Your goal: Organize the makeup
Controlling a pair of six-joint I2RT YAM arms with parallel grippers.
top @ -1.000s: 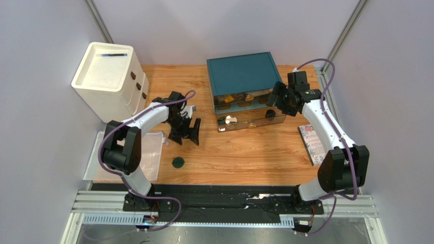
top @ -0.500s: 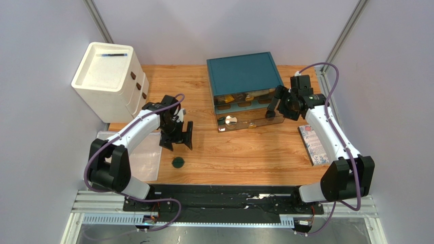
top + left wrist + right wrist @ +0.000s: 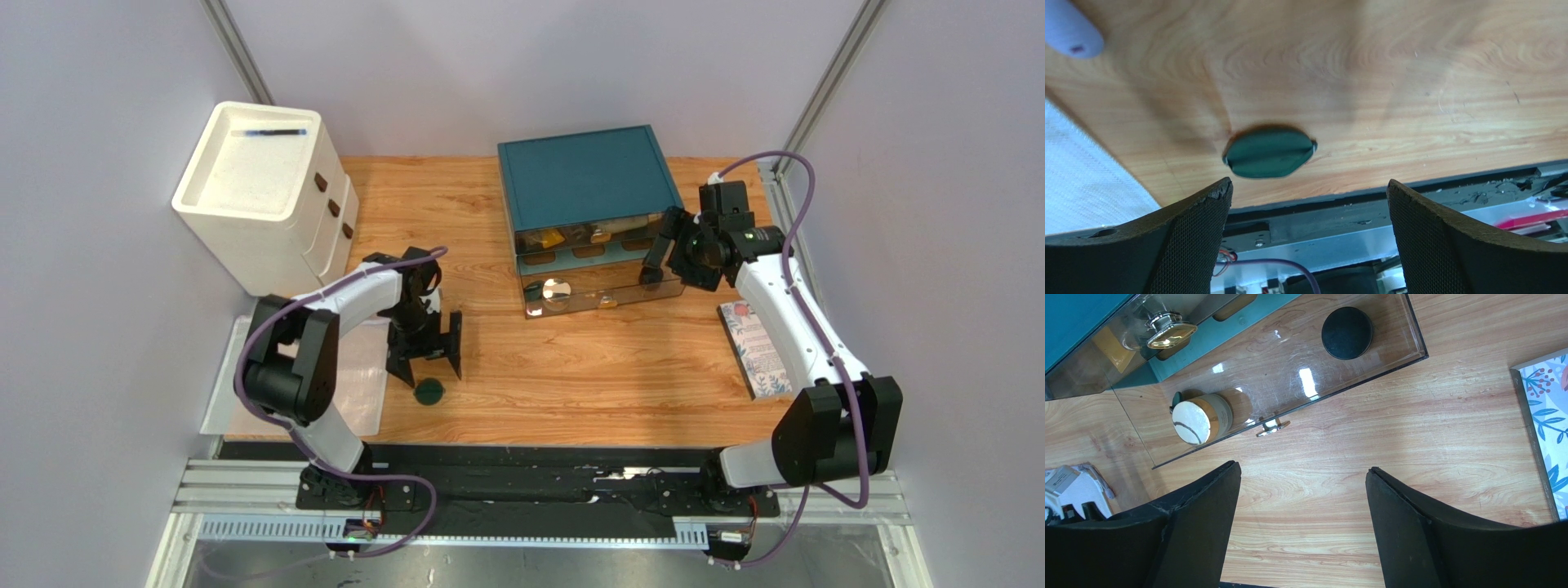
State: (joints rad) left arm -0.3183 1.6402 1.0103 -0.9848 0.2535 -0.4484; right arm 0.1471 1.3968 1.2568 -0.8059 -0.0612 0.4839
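Observation:
A flat dark-green disc (image 3: pixel 428 392) (image 3: pixel 1269 152) lies on the wooden table near its front edge. My left gripper (image 3: pixel 426 360) (image 3: pixel 1308 185) hangs open just behind and above it, with nothing between the fingers. The teal box (image 3: pixel 586 178) has its lower clear drawer (image 3: pixel 601 294) (image 3: pixel 1389 361) pulled out. A round dark jar (image 3: pixel 650 277) (image 3: pixel 1346 332) and a jar with a pale lid (image 3: pixel 555 290) (image 3: pixel 1195 421) sit in that drawer. My right gripper (image 3: pixel 660 255) (image 3: pixel 1303 471) stands open and empty over the bare wood beside the drawer's right end.
A white drawer cabinet (image 3: pixel 260 194) stands at the back left with a pen on top. A clear plastic sheet (image 3: pixel 350 368) (image 3: pixel 1082 177) lies left of the disc. A floral-patterned book (image 3: pixel 754 349) (image 3: pixel 1545 410) lies at the right edge. More items show in the upper drawer (image 3: pixel 1171 331).
My left gripper has moved toward the near edge and now hovers by the green disc. The right gripper drew back slightly from the drawer and then held still.

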